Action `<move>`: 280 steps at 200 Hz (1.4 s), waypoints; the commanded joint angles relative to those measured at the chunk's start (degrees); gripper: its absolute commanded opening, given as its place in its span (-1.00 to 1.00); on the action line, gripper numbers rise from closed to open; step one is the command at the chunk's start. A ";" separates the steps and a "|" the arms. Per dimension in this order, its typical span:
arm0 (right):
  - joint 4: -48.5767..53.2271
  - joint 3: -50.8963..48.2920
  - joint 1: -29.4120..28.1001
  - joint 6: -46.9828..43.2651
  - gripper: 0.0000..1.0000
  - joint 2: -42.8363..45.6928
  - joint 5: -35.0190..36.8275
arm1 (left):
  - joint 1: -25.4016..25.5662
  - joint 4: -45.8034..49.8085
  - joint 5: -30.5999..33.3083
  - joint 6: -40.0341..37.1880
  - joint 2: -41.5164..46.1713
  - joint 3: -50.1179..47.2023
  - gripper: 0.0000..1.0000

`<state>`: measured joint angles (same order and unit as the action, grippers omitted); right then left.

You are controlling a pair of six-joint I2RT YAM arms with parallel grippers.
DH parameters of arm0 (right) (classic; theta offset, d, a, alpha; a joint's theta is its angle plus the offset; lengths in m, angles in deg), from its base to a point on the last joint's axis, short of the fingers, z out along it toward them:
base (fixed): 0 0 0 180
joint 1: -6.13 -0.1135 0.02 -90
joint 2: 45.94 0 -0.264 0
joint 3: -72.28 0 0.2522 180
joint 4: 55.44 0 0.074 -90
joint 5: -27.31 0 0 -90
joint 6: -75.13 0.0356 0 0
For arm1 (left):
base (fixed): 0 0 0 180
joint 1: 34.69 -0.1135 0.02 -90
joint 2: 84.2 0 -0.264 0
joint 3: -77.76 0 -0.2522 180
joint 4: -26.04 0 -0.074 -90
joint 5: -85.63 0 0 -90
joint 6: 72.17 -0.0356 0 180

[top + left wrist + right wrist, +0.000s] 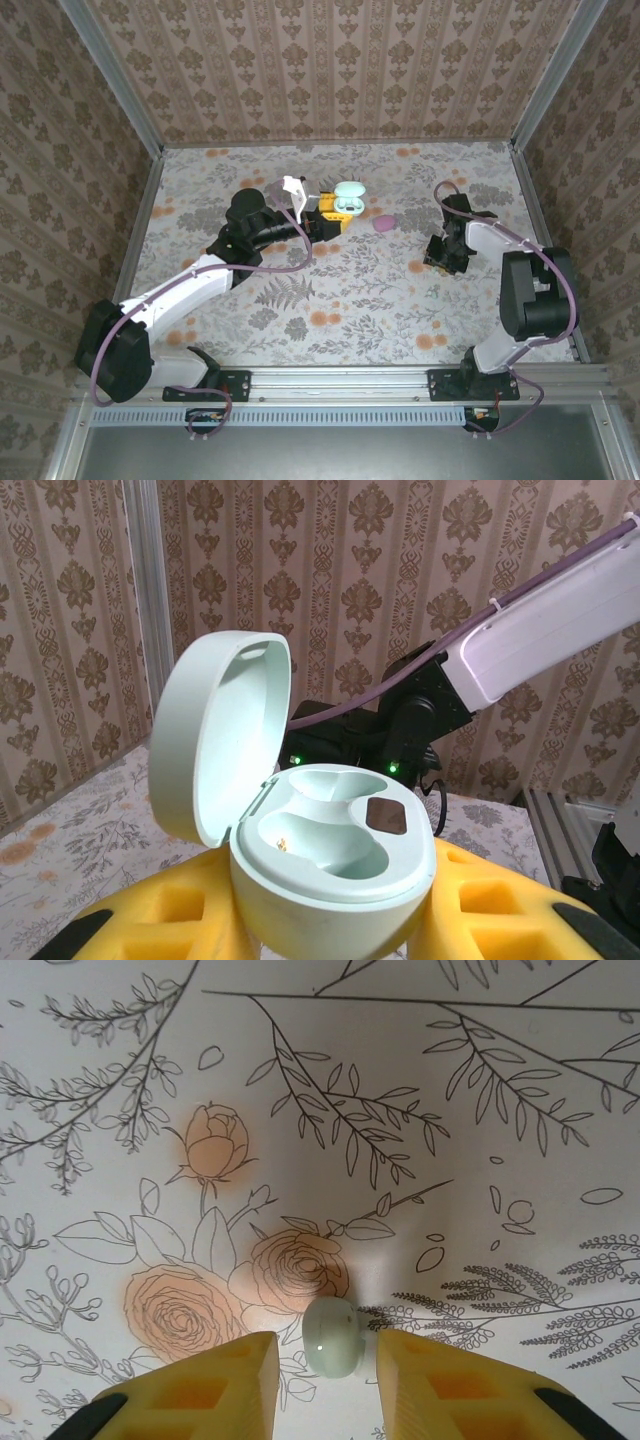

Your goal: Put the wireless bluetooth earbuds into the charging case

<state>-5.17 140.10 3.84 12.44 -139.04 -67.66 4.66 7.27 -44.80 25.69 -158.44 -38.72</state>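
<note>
Nothing written can be read here, neither brand nor number nor sign. The mint-green case [330, 865] has only a small dark panel inside, without readable writing, the table cover [360, 295] carries only drawn flowers and leaves, and the walls [330, 70] only a repeating ornament.
</note>
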 commanded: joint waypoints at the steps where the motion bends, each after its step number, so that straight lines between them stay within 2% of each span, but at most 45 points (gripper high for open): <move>1: 2.05 1.34 -0.45 -1.25 -0.34 -1.05 1.33 | 0.37 -0.86 0.35 -0.48 1.24 0.43 -0.32; 164: 3.02 2.54 -0.45 -2.72 -0.44 -3.54 2.91 | 0.37 -0.44 0.79 -0.56 1.29 0.50 -0.32; 246: 4.49 3.94 -0.78 -3.35 -0.34 -2.11 2.19 | 0.32 -0.36 0.86 -0.55 1.21 0.60 -0.32; 280: 5.93 5.34 -1.29 -3.57 -0.34 -4.31 2.96 | 0.37 -0.49 0.85 -0.65 1.11 0.74 -0.32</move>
<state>-2.28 143.47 3.23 10.19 -141.71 -66.05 4.66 7.31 -43.97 25.69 -158.44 -38.72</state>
